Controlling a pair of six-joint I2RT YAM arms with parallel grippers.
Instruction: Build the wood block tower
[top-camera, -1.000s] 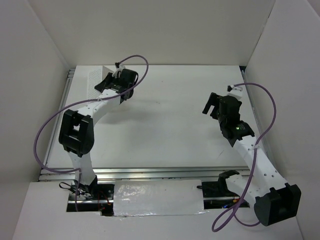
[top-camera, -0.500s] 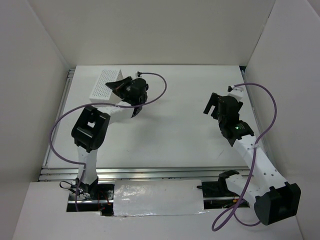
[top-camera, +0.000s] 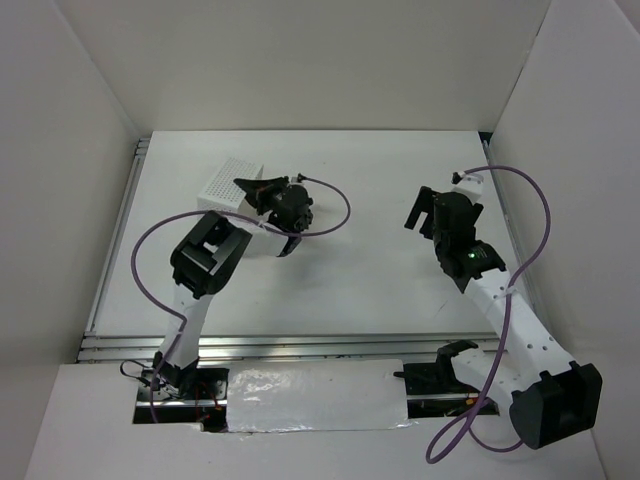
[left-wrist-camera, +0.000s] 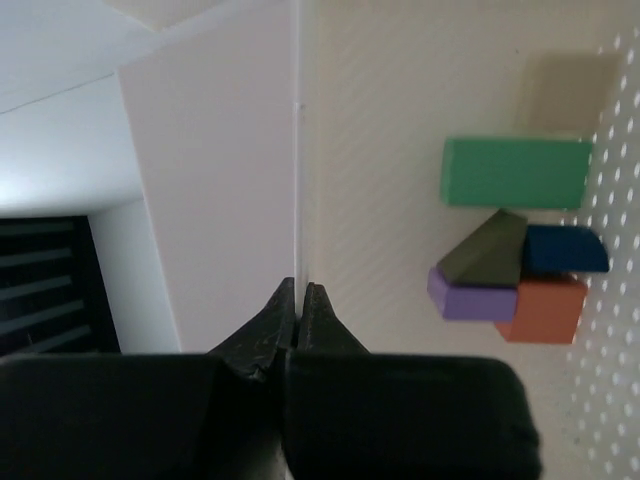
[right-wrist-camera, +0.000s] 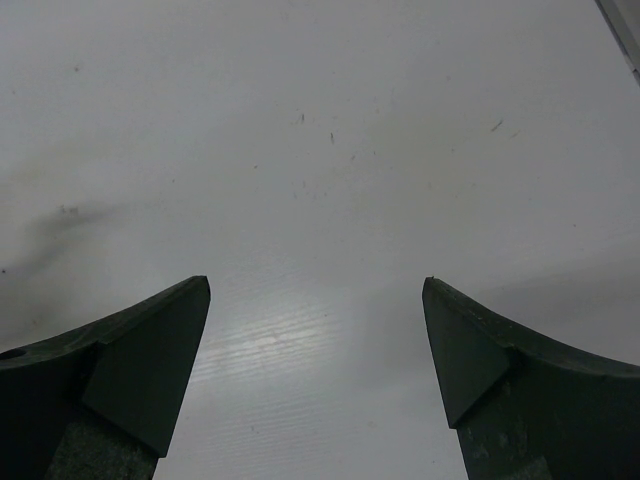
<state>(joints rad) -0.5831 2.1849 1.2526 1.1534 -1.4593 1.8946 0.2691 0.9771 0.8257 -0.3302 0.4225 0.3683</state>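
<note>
The small painted wooden blocks (left-wrist-camera: 505, 255) cluster inside the perforated white box (left-wrist-camera: 610, 400). They look light, rigid and easily toppled, so pinch them across flat sides. The left gripper (left-wrist-camera: 298, 290) has its jaws shut on the box's thin wall. The right gripper (right-wrist-camera: 315, 290) holds its jaws wide above the bench (right-wrist-camera: 300, 150), gripping nothing.

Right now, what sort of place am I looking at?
Probably a lab robot cell: white enclosure walls, left arm and right arm bolted to a table, painted wood blocks in a perforated white box.

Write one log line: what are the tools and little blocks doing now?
left tool: shut on the box's edge | right tool: open, empty | wood blocks: bunched together, not held
</note>
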